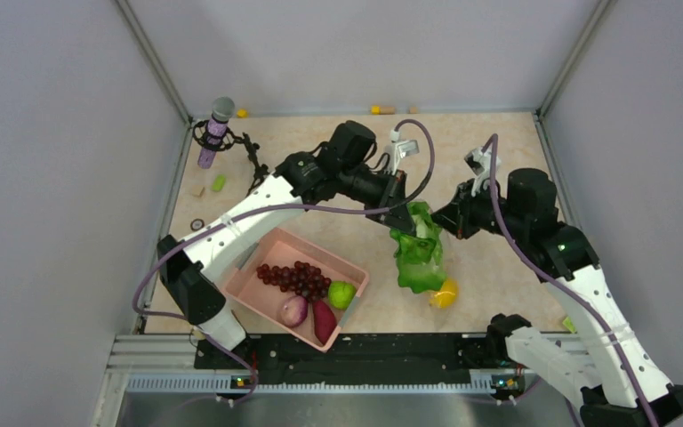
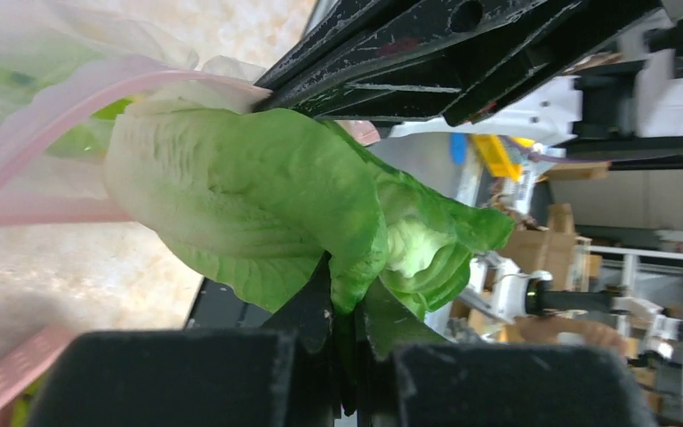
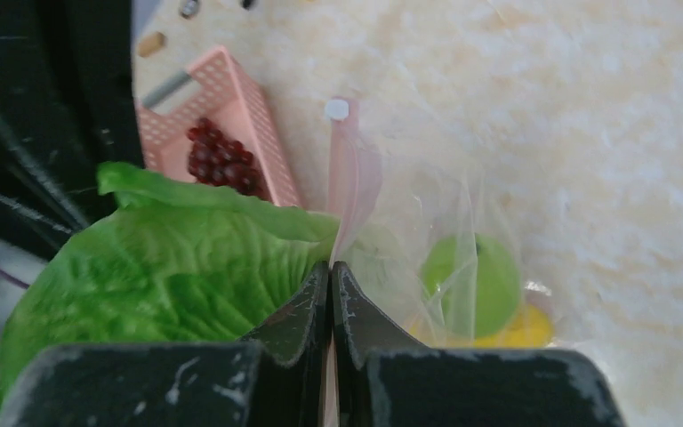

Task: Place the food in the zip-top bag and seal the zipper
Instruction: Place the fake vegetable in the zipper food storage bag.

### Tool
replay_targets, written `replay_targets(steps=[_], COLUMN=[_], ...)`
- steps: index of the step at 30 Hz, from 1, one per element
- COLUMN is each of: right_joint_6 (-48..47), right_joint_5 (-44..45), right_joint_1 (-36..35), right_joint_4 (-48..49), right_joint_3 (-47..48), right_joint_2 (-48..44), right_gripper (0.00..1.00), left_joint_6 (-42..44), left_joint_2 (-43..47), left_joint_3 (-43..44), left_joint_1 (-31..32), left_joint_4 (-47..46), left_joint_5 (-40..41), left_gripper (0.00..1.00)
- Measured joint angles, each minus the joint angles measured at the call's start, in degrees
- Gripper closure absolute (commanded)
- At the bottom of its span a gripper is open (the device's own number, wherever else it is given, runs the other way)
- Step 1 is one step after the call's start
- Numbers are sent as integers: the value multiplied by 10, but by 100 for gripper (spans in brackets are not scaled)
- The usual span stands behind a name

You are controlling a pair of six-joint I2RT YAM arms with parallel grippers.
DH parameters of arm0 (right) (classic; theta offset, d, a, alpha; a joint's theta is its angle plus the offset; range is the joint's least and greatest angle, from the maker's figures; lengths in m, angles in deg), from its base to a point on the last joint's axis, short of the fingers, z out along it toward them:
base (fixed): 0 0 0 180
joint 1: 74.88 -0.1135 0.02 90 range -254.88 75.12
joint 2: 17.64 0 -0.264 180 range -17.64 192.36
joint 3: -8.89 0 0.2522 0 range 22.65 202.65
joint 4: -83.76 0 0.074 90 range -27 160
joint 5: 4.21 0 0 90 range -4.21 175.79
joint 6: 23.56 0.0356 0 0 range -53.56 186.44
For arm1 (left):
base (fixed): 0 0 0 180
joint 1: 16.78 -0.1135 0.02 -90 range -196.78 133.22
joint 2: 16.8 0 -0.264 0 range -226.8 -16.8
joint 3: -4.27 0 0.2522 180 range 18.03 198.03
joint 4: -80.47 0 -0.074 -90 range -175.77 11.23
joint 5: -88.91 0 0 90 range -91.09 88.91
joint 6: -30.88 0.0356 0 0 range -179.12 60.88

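Left fingers (image 2: 187, 378) clamped on lettuce (image 2: 249, 191) — leaf at bag (image 3: 467, 209) mouth. Right fingers (image 3: 462, 382) pinched together on zipper (image 3: 351, 169); green fruit (image 3: 473, 285) and lemon (image 3: 520, 331) show through the plastic.

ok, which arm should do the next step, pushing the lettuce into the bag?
Left. The left gripper is shut on the lettuce at the mouth of the zip-top bag. The right gripper is shut on the zipper, pinning that edge, so it should probably hold.

White-and-black arms (image 1: 249, 221) with purple cables (image 1: 494, 173) and scuffed black fingers (image 3: 298, 311).
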Motion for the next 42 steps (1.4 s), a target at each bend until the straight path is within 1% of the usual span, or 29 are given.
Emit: replay_targets(steps=[5,9,15,20,22,25,32,36,38,39,40,42], right_joint_6=[9,55,172,261,278,272,195,160,147,144,138,127], right_joint_5=[-88,-160,-224,-239,-233,-205,-96,-78,-78,-78,-77,-78], right_joint_1=[0,0,0,0,0,0,0,0,0,0,0,0], right_joint_4=[73,140,249,305,306,287,185,149,143,141,140,139], right_joint_3=[8,8,-10,-35,-36,-35,-33,-33,-34,-35,-35,-36], right_joint_2=[8,20,16,13,12,9,5,5,3,2,0,-5], right_gripper=[100,100,100,100,100,100,100,100,95,92,87,72], left_joint_6=[-85,-141,-188,-211,-216,-224,-242,-268,-282,-289,-295,-305], left_joint_2=[63,110,134,134,134,134,154,161,161,161,161,161], left_joint_3=[-58,-120,-188,-219,-230,-242,-279,-286,-287,-287,-287,-287], left_joint_1=[-29,-48,-54,-54,-54,-54,-54,-54,-54,-54,-54,-54], left_joint_4=[-66,-122,-165,-182,-193,-212,-240,-252,-257,-259,-260,-262], left_joint_5=[-31,-27,47,118,132,143,152,157,164,166,168,178], left_gripper=[100,100,100,100,100,100,100,100,100,100,100,100])
